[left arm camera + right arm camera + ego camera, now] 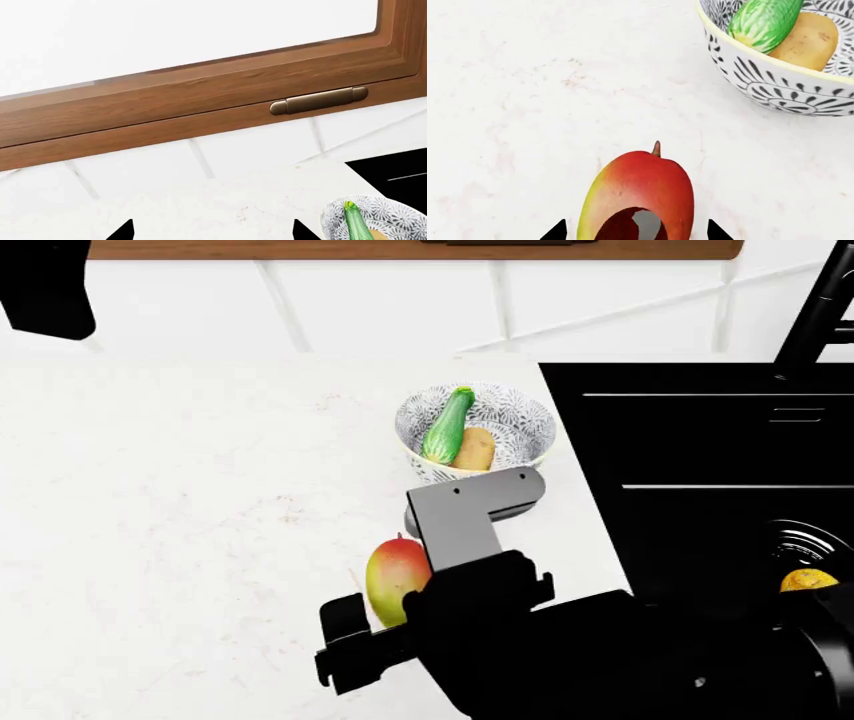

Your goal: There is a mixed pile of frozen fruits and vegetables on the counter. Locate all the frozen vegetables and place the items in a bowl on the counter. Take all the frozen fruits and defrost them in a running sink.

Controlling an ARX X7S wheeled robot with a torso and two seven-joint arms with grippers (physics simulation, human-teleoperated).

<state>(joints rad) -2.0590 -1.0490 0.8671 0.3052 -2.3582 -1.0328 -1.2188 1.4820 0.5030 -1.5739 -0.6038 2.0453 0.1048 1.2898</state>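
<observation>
The patterned bowl stands on the white counter beside the sink. The green cucumber-like vegetable and the tan potato lie in it. A red-to-yellow-green mango lies on the counter just in front of the bowl. My right gripper is open and straddles the mango, with a gap on each side. The yellow lemon sits in the sink near the drain. My left gripper is open and empty, held high over the counter at the back left.
A wooden window frame with a bronze handle runs above the white tiled wall. The black faucet rises at the back right. My right arm fills the lower middle of the head view.
</observation>
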